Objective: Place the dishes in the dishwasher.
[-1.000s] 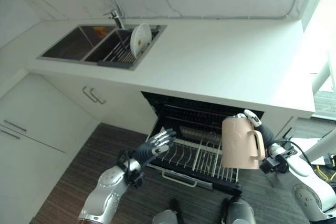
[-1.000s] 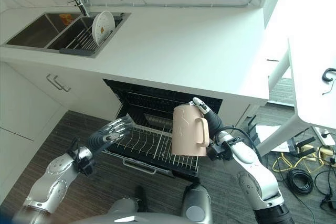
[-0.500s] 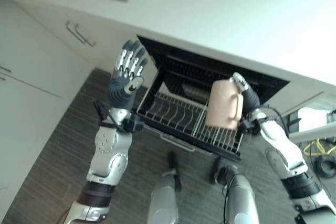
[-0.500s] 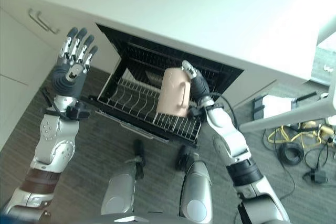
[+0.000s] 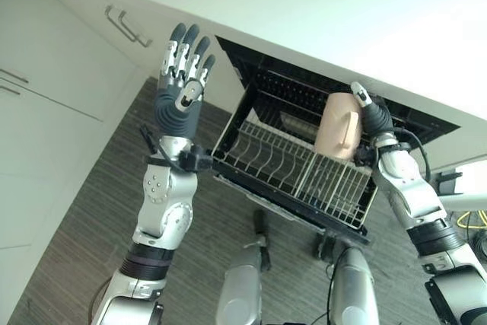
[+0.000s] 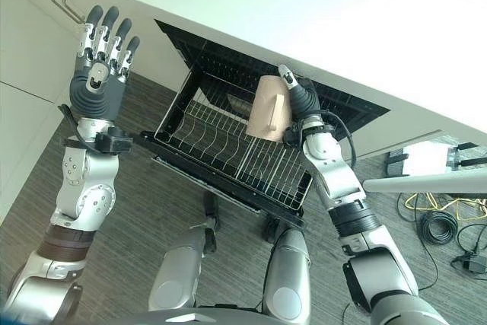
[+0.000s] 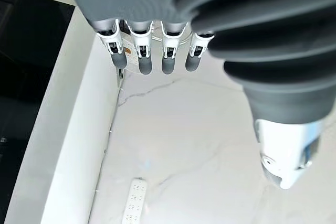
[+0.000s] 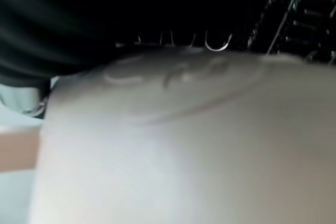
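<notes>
the right hand (image 5: 370, 116) is gripping a beige jug (image 5: 338, 125) over the pulled-out rack (image 5: 293, 173); next, probably lowering it in. the left hand (image 5: 181, 85) is hovering with fingers spread.

a white countertop (image 5: 365, 5) runs across the top, bright with daylight toward the right. below it on the left stand white cabinet doors (image 5: 46, 135) with slim metal handles (image 5: 125, 26). the floor (image 5: 84, 241) is dark grey wood-grain plank. a pale marble wall (image 7: 199, 145) carries a white power strip (image 7: 134, 203).
</notes>
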`<state>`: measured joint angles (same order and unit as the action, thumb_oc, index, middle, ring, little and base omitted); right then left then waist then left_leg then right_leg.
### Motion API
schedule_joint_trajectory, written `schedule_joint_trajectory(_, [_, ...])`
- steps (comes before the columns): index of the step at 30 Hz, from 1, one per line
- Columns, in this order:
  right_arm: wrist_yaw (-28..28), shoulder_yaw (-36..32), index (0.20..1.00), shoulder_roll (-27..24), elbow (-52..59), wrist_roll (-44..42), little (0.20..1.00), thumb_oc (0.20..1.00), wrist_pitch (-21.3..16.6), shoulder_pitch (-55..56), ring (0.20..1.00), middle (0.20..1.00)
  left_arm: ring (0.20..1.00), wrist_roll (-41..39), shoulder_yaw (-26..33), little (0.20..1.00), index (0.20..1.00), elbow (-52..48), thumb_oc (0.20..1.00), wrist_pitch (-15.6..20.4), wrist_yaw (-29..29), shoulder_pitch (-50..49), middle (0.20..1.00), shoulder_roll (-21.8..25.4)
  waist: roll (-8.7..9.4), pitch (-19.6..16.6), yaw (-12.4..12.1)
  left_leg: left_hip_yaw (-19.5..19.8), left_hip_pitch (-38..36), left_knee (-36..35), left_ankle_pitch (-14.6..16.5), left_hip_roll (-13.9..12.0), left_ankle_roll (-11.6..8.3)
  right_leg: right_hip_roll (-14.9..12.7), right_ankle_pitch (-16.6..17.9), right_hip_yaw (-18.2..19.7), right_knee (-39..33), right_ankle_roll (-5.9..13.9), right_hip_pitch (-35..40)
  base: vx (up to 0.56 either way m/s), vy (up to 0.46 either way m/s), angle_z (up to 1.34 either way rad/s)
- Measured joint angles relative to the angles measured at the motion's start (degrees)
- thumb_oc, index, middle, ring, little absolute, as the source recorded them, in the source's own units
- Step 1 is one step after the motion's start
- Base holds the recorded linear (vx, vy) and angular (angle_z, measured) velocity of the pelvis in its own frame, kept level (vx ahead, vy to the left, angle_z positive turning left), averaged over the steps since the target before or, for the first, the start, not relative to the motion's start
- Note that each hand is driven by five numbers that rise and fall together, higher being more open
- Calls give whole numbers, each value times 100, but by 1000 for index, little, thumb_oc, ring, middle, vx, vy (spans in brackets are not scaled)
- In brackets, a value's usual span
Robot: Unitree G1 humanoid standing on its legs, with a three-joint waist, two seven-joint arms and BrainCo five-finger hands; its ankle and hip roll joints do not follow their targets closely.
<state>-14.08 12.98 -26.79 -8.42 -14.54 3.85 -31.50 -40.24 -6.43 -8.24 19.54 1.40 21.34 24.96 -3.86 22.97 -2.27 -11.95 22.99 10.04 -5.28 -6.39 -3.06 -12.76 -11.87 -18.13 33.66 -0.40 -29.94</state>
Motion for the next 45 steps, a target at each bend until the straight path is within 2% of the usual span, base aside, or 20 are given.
schedule_joint_trajectory(7, [-230,171,200,-156,-670,585,200,200,-28,-249,200,200,1000,-1,5,1000,1000,-117,1000,128,-47,67,1000,-1,-49,7,-12,-9,96,5,-39,4,1,-32,-36,44,116,-2,-169,0,0,0])
schedule_joint_trajectory(13, [-417,336,200,-302,-1139,978,200,200,-35,-330,200,200,1000,-6,3,1000,1000,-118,1000,152,-45,115,1000,-3,-211,0,-57,14,128,7,-43,55,-5,-67,-12,15,144,-53,-187,-4,4,3])
schedule_joint_trajectory(22, [-423,584,200,-370,-1783,1239,200,200,-85,-484,200,200,1000,-17,-5,1000,1000,-119,1000,241,-77,125,1000,-4,-220,-1,-157,36,155,10,-44,74,-1,-110,-91,-20,184,-12,-196,-6,-6,3])
schedule_joint_trajectory(23, [-423,797,200,-369,-2098,1306,200,200,-109,-643,200,200,1000,-17,-8,1000,1000,-125,1000,275,-170,133,1000,-4,-226,-5,-168,42,180,14,-47,88,3,-157,-124,-21,251,-6,-243,-4,0,5])
schedule_joint_trajectory(31, [-403,1234,200,-362,-2604,1690,200,200,-230,-888,200,200,1000,-18,-151,1000,1000,-271,1000,368,-222,150,1000,-4,-284,-7,-285,130,208,6,-60,160,2,-227,-151,-52,353,-56,-286,-2,3,5])
schedule_joint_trajectory(35, [-406,1285,200,-359,-3320,1686,200,200,-195,-906,200,200,1000,-22,-223,1000,1000,-273,1000,379,-220,157,1000,-1,-299,-12,-305,166,247,11,-61,176,2,-264,-163,-94,358,-44,-286,-1,-9,7])
schedule_joint_trajectory(37, [-401,1284,200,-363,-3327,1687,200,200,-190,-924,200,200,1000,-33,-224,1000,1000,-276,1000,415,-219,167,1000,-2,-304,-15,-302,176,254,13,-61,174,2,-263,-166,-105,363,-43,-287,3,-6,2])
schedule_joint_trajectory(38, [-401,1284,432,-364,-3327,1687,432,432,-190,-935,432,432,1000,-33,-224,1000,1000,-280,1000,426,-219,167,1000,-2,-305,-15,-302,179,257,13,-61,173,2,-262,-168,-108,365,-43,-289,0,0,0])
schedule_joint_trajectory(39, [-398,1284,564,-364,-3329,1685,564,564,-190,-941,564,564,1000,-34,-224,1000,1000,-281,1000,432,-219,167,1000,-1,-306,-16,-303,180,261,12,-61,172,2,-263,-177,-116,372,-41,-289,12,-14,3])
schedule_joint_trajectory(40, [-380,1284,1000,-364,-3358,1684,1000,1000,-191,-951,1000,1000,1000,-43,-224,1000,1000,-283,1000,432,-220,169,1000,-1,-307,-16,-301,181,267,14,-61,170,2,-269,-203,-127,381,-16,-289,9,-8,5])
schedule_joint_trajectory(45, [-310,1282,1000,-368,-3476,1677,1000,1000,-155,-971,1000,1000,1000,-240,-225,1000,1000,-347,1000,438,-218,170,1000,1,-307,-16,-299,204,294,14,-74,182,-16,-302,-240,-156,448,-43,-321,7,-5,4])
